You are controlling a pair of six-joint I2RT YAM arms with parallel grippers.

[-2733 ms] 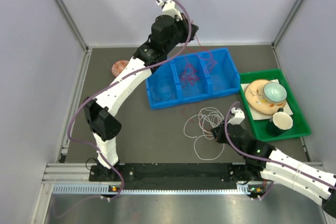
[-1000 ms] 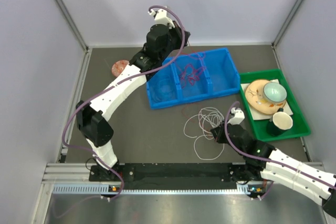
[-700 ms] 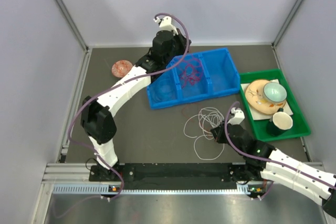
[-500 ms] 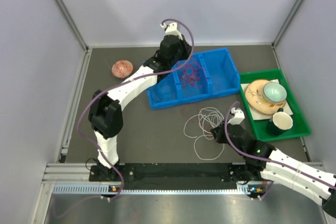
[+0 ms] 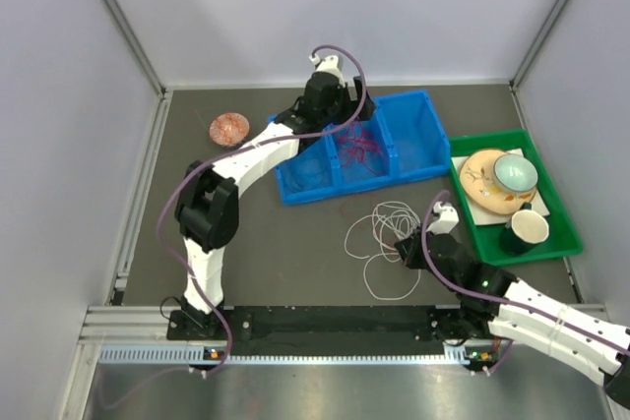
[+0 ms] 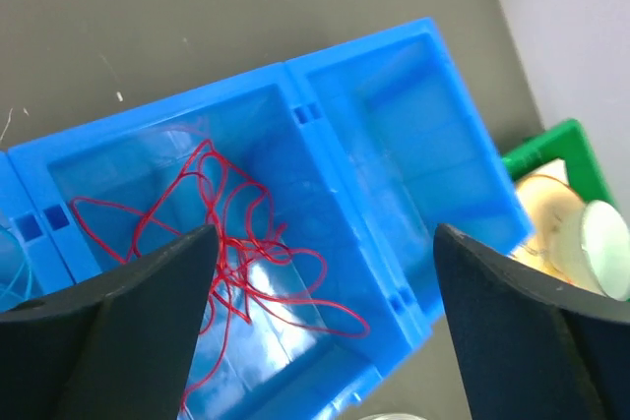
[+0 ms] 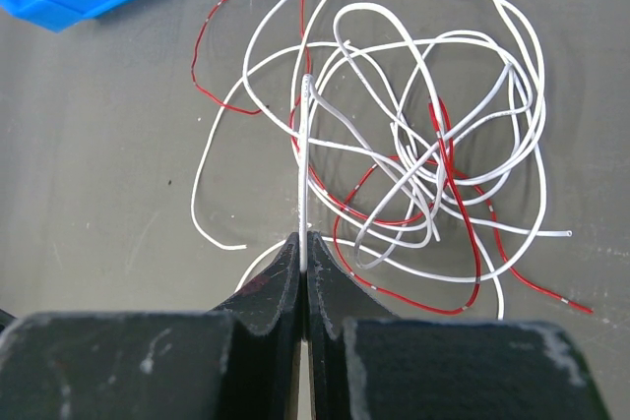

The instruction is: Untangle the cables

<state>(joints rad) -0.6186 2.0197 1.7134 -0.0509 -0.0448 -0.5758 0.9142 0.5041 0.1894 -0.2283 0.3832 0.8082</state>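
Note:
A tangle of white cables (image 7: 413, 145) threaded with a red cable (image 7: 453, 184) lies on the dark table (image 5: 295, 243), also seen from above as white cables (image 5: 386, 228). My right gripper (image 7: 304, 243) is shut on one white strand at the near edge of the tangle; from above the right gripper (image 5: 406, 245) sits at the tangle's right side. A loose red cable (image 6: 226, 243) lies in the middle compartment of the blue bin (image 6: 394, 272). My left gripper (image 6: 320, 272) hangs open above it, holding nothing. A thin blue cable (image 6: 8, 277) shows in the left compartment.
The blue bin (image 5: 428, 159) has three compartments; the right one holds nothing. A green tray (image 5: 551, 243) on the right carries a plate (image 5: 477, 176), a bowl (image 5: 516, 172) and a mug (image 5: 527, 229). A pinkish disc (image 5: 228, 127) lies at the back left. Walls close the sides.
The left arm came down over the blue bin and its gripper opened, leaving the red cable in the middle compartment. The right arm and the white tangle have not moved.

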